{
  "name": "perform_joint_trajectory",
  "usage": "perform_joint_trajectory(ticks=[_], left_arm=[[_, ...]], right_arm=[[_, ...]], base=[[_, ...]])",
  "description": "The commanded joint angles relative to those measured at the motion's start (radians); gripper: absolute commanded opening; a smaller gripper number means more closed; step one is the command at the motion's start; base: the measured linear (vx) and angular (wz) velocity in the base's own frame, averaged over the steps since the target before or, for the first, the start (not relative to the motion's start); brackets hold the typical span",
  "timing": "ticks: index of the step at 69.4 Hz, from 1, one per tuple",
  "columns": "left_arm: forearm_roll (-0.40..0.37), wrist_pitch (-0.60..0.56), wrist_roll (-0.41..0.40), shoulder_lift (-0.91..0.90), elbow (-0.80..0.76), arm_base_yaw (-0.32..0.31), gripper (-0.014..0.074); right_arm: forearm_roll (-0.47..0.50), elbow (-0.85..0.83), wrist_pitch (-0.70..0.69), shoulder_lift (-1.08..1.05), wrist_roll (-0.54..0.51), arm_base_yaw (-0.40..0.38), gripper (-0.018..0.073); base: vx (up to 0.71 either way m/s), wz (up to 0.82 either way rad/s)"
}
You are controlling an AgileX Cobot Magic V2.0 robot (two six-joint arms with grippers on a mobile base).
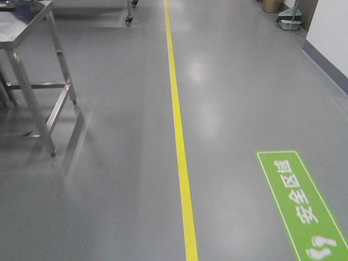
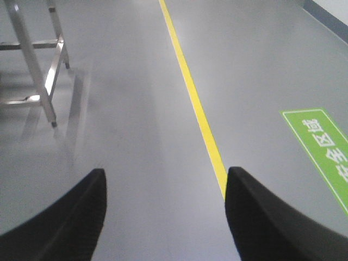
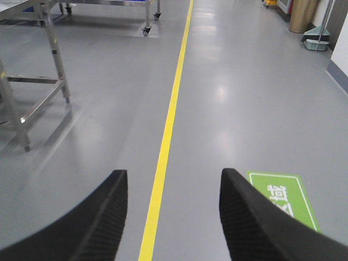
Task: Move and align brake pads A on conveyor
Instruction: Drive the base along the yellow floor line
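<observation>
Brake pads A and conveyor are not seen; travel is judged in hand. Left gripper and right gripper are held wide open, empty; the conveyor must be reached first.

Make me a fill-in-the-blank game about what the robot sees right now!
1. The line painted along the grey floor is ____.
2. The floor sign with white footprints is coloured ____.
3. The steel table stands on the ____ side of the line.
4. The left end effector and the right end effector are both open and hold ____.

Missing words: yellow, green, left, nothing.
</observation>
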Motion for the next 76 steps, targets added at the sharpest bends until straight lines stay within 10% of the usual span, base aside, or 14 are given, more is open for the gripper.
perform_joint_trajectory(ticks=[1, 76], left_arm=[[-0.01, -0.065, 0.0, 0.011, -0.028, -0.004, 0.0443], [-0.01, -0.065, 0.0, 0.011, -0.028, -0.004, 0.0443]], right_arm=[[-0.005, -0.026, -0.074, 0.011, -0.012, -0.004, 0.0379], [-0.005, -0.026, -0.074, 0.011, -0.012, -0.004, 0.0379]], base=[[0.77, -0.11], [0.75, 0.05]])
